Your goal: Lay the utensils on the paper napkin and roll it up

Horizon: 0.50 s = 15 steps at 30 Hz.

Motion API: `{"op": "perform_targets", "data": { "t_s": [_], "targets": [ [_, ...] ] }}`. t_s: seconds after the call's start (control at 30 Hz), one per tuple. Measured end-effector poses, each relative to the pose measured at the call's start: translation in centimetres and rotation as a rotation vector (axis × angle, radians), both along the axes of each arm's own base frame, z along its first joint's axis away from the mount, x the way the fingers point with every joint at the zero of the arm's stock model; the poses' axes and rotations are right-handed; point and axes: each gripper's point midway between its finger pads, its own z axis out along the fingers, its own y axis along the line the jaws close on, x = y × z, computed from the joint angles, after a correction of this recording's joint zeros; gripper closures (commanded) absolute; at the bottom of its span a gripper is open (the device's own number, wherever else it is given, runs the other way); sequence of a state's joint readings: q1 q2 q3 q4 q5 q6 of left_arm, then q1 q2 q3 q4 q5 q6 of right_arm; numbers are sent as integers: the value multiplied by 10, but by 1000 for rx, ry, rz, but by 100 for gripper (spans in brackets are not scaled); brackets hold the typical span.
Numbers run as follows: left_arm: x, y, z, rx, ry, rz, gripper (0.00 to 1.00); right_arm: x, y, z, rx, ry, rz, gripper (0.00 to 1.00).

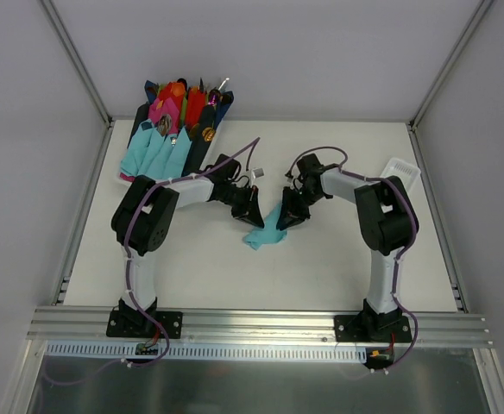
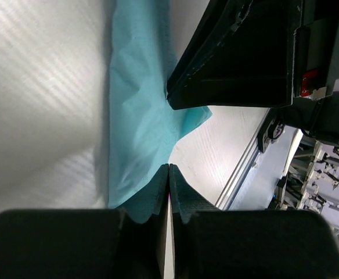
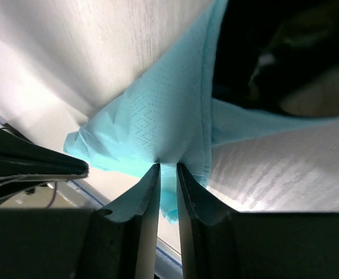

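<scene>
The teal paper napkin (image 1: 265, 231) lies crumpled at the table's middle, between my two grippers. My left gripper (image 1: 250, 211) is shut, its tips (image 2: 169, 167) pinching the napkin's edge (image 2: 137, 128). My right gripper (image 1: 288, 216) is part open around a fold of the napkin (image 3: 158, 128), and teal paper shows between its fingers (image 3: 167, 168). The right gripper's black body fills the upper right of the left wrist view (image 2: 245, 58). The utensils show as a few pieces of cutlery (image 1: 207, 134) in the tray at the back left; a black one lies on the napkin, partly covered by it.
A white tray (image 1: 140, 129) at the back left holds teal, pink, red and navy napkin rolls. A white basket (image 1: 405, 172) stands at the right edge. Metal frame posts run along both sides of the table.
</scene>
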State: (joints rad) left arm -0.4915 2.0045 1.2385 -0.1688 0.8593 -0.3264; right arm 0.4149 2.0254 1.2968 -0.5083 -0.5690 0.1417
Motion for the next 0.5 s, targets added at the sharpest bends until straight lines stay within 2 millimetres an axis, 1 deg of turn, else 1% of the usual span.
{"op": "perform_targets", "data": {
  "t_s": [0.2,0.37,0.5],
  "targets": [
    [-8,-15,-9,-20,33,-36,99,9,-7,0,-31,-57,80,80],
    [-7,-20,-22,-36,92,-18,99,12,-9,1,-31,-100,147,81],
    [-7,-25,-25,-76,137,-9,100,16,-11,1,-33,-134,188,81]
  ]
}}
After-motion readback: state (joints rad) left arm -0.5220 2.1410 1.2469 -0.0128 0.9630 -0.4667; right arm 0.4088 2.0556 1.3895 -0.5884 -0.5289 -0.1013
